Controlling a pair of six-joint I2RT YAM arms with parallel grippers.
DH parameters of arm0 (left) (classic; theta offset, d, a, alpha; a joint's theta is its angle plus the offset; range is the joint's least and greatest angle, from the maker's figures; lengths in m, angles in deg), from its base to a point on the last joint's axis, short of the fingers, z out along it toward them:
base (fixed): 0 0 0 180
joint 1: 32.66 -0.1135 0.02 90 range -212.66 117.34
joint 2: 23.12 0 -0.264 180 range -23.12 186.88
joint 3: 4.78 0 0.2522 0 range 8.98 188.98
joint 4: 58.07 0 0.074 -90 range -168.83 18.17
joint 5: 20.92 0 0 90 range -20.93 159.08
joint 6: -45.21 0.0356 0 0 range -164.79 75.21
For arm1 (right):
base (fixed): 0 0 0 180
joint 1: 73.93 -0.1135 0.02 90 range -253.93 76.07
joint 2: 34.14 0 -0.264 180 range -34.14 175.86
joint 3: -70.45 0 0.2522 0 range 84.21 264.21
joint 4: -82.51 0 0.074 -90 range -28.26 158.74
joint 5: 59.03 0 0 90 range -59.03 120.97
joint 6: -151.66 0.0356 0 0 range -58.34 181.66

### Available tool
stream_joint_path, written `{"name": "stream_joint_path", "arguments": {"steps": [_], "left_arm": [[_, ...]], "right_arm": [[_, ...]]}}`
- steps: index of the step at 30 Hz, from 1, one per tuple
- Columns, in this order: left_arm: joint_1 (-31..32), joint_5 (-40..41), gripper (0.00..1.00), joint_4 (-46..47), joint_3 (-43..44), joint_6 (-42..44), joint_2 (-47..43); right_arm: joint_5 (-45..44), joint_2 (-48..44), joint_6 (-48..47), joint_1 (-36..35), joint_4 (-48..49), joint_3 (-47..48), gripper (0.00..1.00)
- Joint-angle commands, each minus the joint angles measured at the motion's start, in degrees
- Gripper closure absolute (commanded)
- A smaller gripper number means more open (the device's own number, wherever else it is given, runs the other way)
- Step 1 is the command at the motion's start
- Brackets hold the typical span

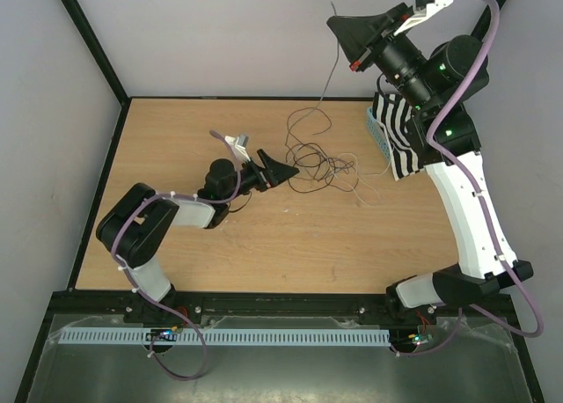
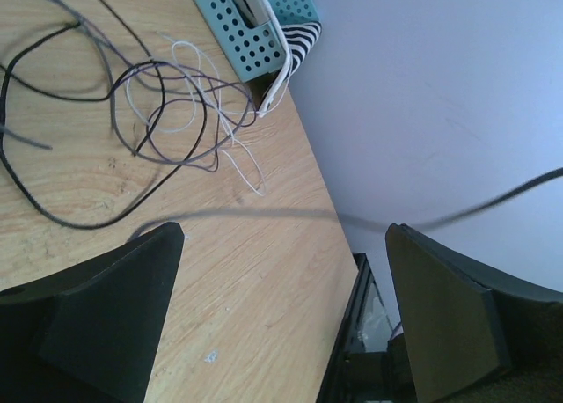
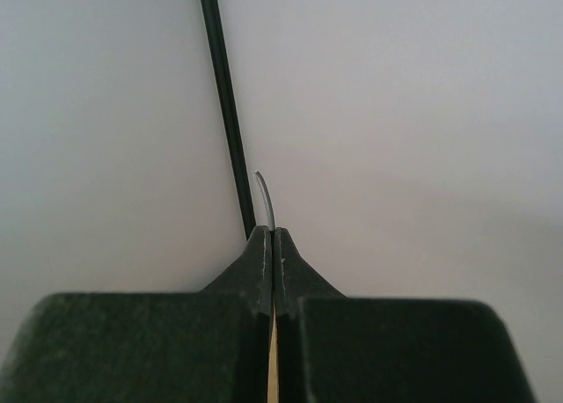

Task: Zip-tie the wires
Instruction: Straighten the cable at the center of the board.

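Wires (image 1: 318,164) sprawl in a loose dark tangle on the table (image 1: 264,245), just beside the teal basket (image 2: 230,33), on its side toward the table's middle. One grey strand (image 3: 265,196) climbs out of the pile, up past the basket, and there it is, pinched in the right end effector (image 3: 273,238), jaws pressed flat together high above the basket. Left end effector (image 2: 286,245) sits low at the tangle's edge away from the basket, jaws spread wide, a blurred dark strand crossing the gap.

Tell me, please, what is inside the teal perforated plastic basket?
A black-and-white striped fabric piece fills and overhangs the basket; anything beneath it is covered, so I cannot tell.
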Motion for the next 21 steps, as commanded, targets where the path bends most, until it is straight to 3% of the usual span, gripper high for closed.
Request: {"name": "stream_joint_path", "arguments": {"steps": [1, 14, 21], "left_arm": [[0.4, 2.3, 0.01, 0.4, -1.6, -5.9, 1.0], [0.9, 2.9, 0.01, -8.9, 0.3, -5.0, -1.5], [1.6, 2.3, 0.01, -12.4, 2.5, -7.5, 1.4]], "right_arm": [[-0.2, -2.6, 0.2, -0.3, 3.3, -1.1, 1.0], [-0.6, -3.0, 0.5, -0.3, 4.4, -2.6, 1.0], [0.3, -3.2, 1.6, -0.3, 5.3, -3.3, 1.0]]}}
